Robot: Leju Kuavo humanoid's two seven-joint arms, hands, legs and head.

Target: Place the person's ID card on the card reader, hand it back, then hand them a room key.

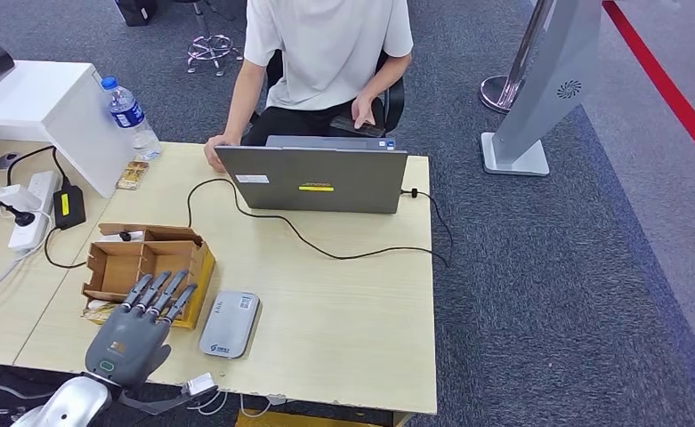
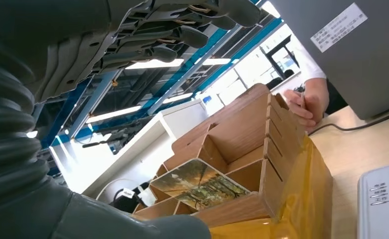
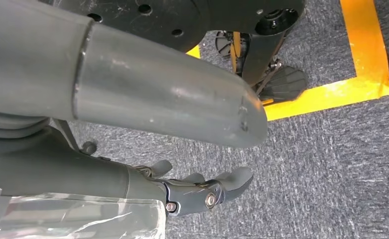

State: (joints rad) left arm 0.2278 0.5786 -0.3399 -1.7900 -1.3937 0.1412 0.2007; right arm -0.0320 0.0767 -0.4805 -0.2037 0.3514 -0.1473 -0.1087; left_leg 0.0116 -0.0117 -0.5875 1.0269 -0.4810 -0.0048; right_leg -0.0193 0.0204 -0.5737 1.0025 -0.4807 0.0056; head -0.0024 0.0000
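Left hand spread, holding nothing — beside one card reader, one cardboard organizer — right hand loosely open.

A light wooden table stands on grey carpet. At its 12 o'clock edge sits a grey laptop, lid back toward the camera; a black cable runs from its 3 o'clock side across the middle of the top. At 7 o'clock a cardboard organiser rests beside a grey card reader, the two close but apart. At 10 o'clock stands a water bottle, just beside a white box. On the adjoining table at 9 o'clock lie a white power strip and a black adapter.
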